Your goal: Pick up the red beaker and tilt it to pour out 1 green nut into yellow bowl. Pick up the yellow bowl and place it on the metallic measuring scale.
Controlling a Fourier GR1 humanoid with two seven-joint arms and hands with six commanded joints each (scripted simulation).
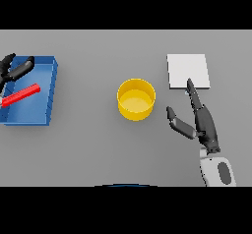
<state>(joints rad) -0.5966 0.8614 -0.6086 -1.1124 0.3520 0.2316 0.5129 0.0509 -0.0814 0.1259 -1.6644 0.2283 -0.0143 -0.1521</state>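
The yellow bowl (136,99) stands upright at the table's middle, and its inside shows only yellow. The metallic measuring scale (188,71) is a pale square plate behind and to the right of it. My right hand (205,124) lies open just right of the bowl, its long fingers pointing at the scale's near edge and its thumb toward the bowl, not touching it. The red beaker (20,95) lies slanted in a blue tray (51,91) at far left. My left hand (14,69) hovers over the tray's back left corner, fingers relaxed, above the beaker.
The blue tray's walls rise around the beaker, and its left part is cut off by the view's edge. Bare grey table lies between the tray and the bowl and in front of the bowl.
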